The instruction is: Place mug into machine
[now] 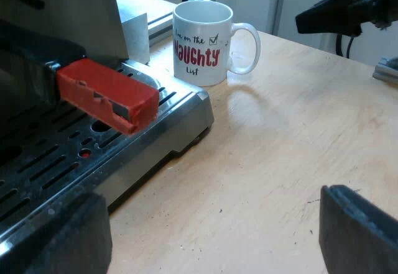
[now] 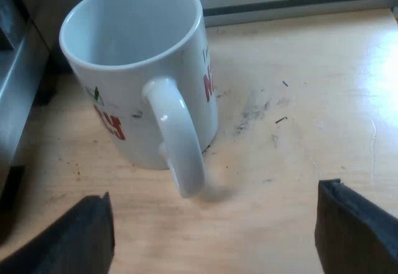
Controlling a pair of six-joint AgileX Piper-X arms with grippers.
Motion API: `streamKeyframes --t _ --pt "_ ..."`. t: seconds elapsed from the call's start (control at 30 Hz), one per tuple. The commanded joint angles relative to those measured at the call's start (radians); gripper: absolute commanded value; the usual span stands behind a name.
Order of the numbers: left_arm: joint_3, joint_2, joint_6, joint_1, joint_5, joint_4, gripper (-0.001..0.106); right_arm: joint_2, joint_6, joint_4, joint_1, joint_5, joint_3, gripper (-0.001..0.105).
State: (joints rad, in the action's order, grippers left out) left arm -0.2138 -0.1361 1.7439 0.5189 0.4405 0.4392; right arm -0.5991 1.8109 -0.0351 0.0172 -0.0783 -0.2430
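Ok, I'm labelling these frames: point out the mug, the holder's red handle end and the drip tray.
mug (image 2: 127, 109), right wrist view, outer wall by its handle.
red handle end (image 1: 106, 94), left wrist view, its side face.
drip tray (image 1: 65, 156), left wrist view, slotted metal top.

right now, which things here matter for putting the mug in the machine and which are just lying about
For the job:
- mug, on the table beside the machine
- right gripper, open at the mug's handle

Just there:
- red handle end, over the machine's tray
- metal rail, beyond the mug
- left gripper, open, holding nothing
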Motion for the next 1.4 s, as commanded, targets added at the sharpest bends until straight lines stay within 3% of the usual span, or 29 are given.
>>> streamKeyframes --t 0.03,0.5,0.7,0.93,1.03,1.27,1.33,1.4 --pt "-0.001 -0.003 0.002 0.002 0.009 -0.018 0.071 -0.135 0.011 0.157 -0.002 -0.065 -0.001 0.069" --pt "-0.001 -0.003 0.002 0.002 0.009 -0.018 0.071 -0.638 0.011 0.589 -0.002 -0.069 -0.002 0.069" --pt "-0.001 -0.003 0.002 0.002 0.009 -0.018 0.071 -0.754 0.011 0.700 -0.002 -0.069 -0.007 0.069" --pt "-0.001 -0.003 0.002 0.002 0.009 -0.018 0.071 -0.813 0.011 0.713 -0.002 -0.085 -0.077 0.067" --pt "-0.001 -0.003 0.002 0.002 0.009 -0.018 0.071 -0.820 0.011 0.703 -0.002 -0.087 -0.119 0.055" --pt "-0.001 -0.003 0.002 0.002 0.009 -0.018 0.071 -0.820 0.002 0.660 -0.002 -0.093 -0.127 0.028" --pt "-0.001 -0.003 0.002 0.002 0.009 -0.018 0.071 -0.820 0.002 0.627 -0.002 -0.110 -0.127 0.010" --pt "-0.001 -0.003 0.002 0.002 0.009 -0.018 0.071 -0.820 0.002 0.613 -0.002 -0.124 -0.127 0.001"
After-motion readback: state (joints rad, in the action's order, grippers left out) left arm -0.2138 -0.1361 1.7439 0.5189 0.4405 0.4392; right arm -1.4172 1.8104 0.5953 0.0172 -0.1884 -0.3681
